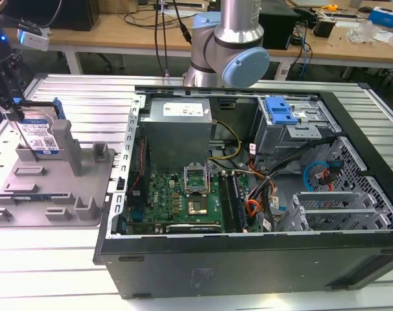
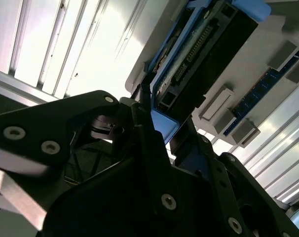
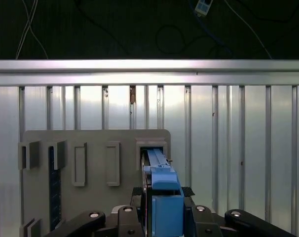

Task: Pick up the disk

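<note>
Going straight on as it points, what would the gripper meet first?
The grey tray; the disk, standing on edge, is already between the gripper's jaws.

The ribbed table [image 1: 54, 259] bears a grey tray [image 1: 47, 191] (with posts) and computer case [image 1: 248, 259].

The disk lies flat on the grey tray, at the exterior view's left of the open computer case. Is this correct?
No. The exterior view shows the disk standing upright on edge on the grey tray, at that view's left of the open computer case.
</note>
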Controlling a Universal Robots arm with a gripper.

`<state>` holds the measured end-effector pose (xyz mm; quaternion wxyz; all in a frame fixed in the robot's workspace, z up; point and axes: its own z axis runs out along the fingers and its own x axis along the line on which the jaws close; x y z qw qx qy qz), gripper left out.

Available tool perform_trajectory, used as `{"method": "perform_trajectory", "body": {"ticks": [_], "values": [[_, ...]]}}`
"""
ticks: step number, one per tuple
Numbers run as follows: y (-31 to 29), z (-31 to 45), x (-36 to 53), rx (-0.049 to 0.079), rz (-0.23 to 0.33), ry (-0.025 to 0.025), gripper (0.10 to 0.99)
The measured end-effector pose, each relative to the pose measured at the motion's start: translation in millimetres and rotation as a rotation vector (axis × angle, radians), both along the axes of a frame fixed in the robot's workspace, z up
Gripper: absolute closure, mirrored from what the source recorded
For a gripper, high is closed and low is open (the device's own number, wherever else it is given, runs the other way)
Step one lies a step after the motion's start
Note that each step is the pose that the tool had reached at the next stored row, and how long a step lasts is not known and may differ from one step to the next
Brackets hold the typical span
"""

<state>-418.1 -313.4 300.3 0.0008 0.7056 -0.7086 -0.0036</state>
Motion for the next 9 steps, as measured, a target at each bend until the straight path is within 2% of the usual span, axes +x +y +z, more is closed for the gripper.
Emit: {"method": "perform_trajectory", "body": {"ticks": [7, 9], "values": [[0.0, -0.4, 0.0, 0.0, 0.0, 0.0, 0.694], [0.0, -0.6, 0.0, 0.0, 0.0, 0.0, 0.718]]}}
